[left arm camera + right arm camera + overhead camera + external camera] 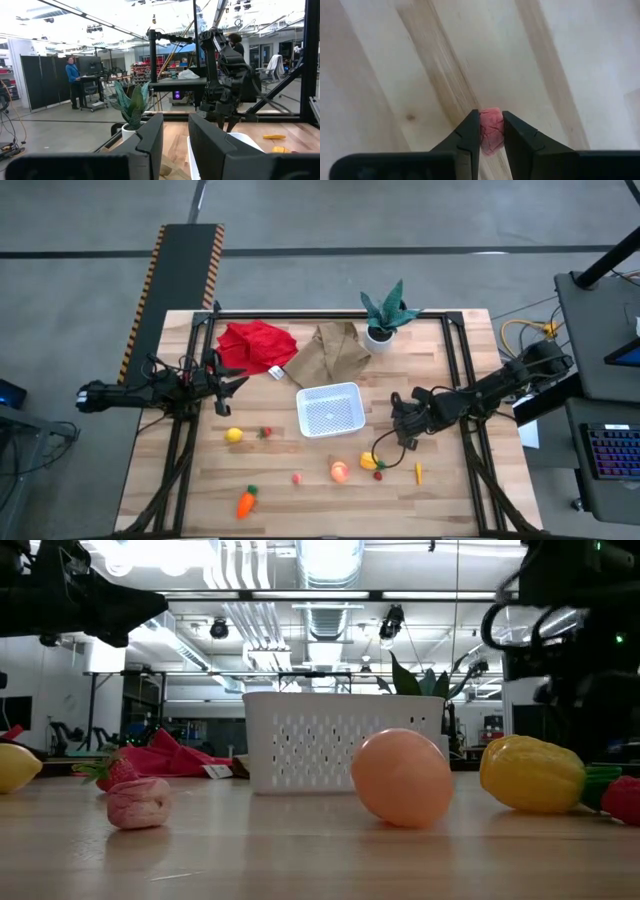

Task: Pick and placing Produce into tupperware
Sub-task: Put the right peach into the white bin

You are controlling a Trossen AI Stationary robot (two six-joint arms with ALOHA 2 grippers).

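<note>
Closest to the low camera, at the table's seven o'clock, lies a small lumpy pink berry [138, 802] on the pale wooden table [200, 480], with a round peach-orange toy fruit [402, 778] to its right.

Seen from above, the left gripper [175, 122] hovers at nine o'clock from the container. Its two dark fingers stand slightly parted and grasp nothing. A yellow toy lemon [233, 434] and a small red strawberry [266, 432] lie at the container's eight o'clock. An orange toy carrot with a green top [246, 501] is at seven o'clock, near the table's edge. A crumpled red cloth [257, 345] sits at ten o'clock.

The white, perforated, roughly square tupperware [329, 408] stands mid-table. A brown paper bag [335, 350] lies at its twelve o'clock and a green potted plant in a white pot [385, 315] at one o'clock. A yellow toy pepper [369, 461] lies at five o'clock, with a tiny red berry [379, 475] touching it.

The right gripper [491, 117] is at the container's three o'clock, just beside it. It is clenched on a pink textured berry [491, 137], pinched between both fingers above the wood.
</note>
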